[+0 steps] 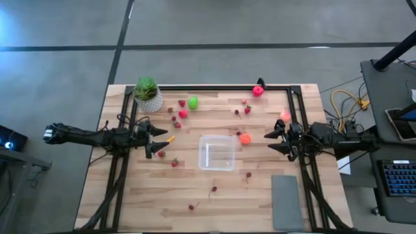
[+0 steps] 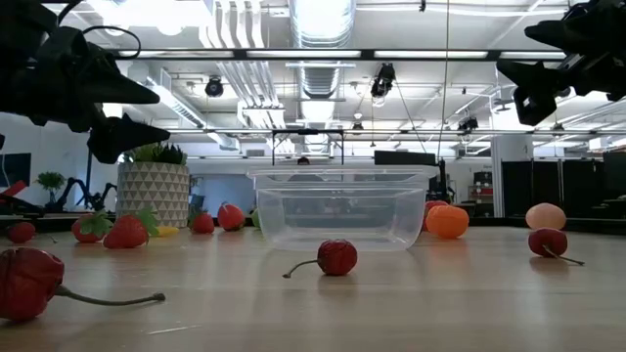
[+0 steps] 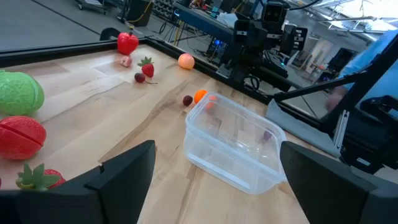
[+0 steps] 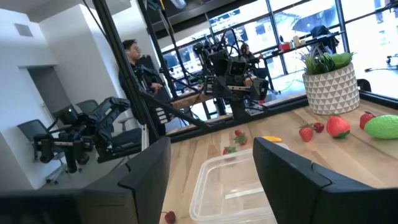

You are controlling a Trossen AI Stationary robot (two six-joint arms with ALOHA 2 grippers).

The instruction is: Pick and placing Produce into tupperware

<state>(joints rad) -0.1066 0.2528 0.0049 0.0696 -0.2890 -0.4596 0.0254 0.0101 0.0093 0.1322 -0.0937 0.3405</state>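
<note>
overhead looks straight down; low looks level across; wrist views face tupperware (image 1: 216,153), shared.

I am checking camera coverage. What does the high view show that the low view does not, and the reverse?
Only the high view shows the grey pad. Only the low view shows the room's ceiling lights and that both claws hang above the table. Both show the empty tupperware, the potted plant and scattered produce.
</note>
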